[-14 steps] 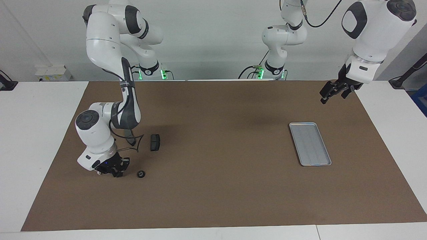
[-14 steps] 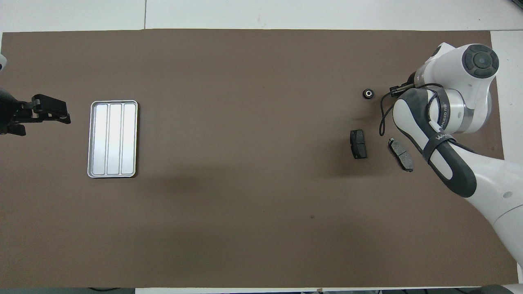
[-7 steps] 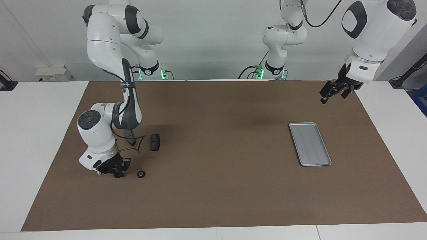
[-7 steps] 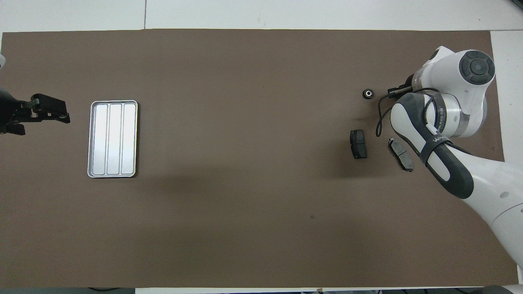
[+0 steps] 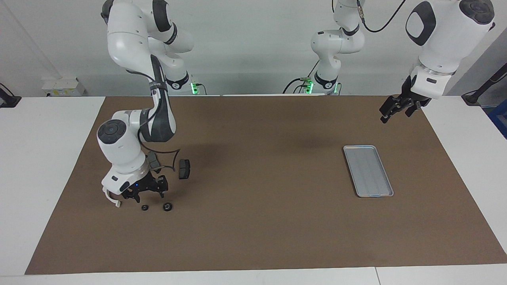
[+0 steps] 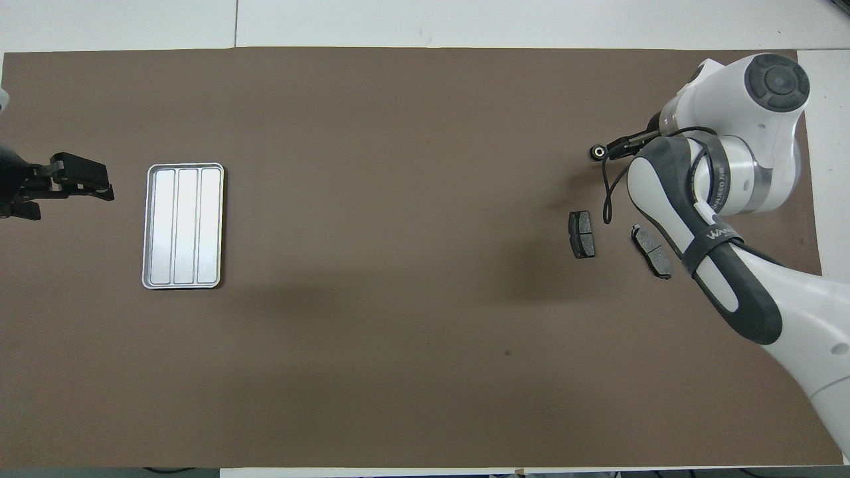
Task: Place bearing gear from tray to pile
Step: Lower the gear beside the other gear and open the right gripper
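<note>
— Where was the bearing gear [image 5: 145, 207]?

— On the brown mat [image 5: 253, 221], at the right arm's end of the table. It lay just beside a second small round black part [image 5: 167, 206] and well apart from the tray [image 5: 368, 170], which sat toward the left arm's end.

— And the pile?

— A white curved bracket [image 5: 112, 198] lay on the mat close to the gear. Two dark brake-pad pieces lay nearer to the robots than the gear: one [image 6: 582, 234] in plain sight, the other [image 6: 651, 250] just beside the right arm in the overhead view.

— What was the right gripper [image 5: 147, 192] doing?

— It hung just above the gear, not touching it, with its fingers spread apart and nothing between them.

— And the other arm?

— The left gripper [image 5: 393, 107] waited in the air over the mat's edge near the tray, at the left arm's end. Its fingers were spread apart.
</note>
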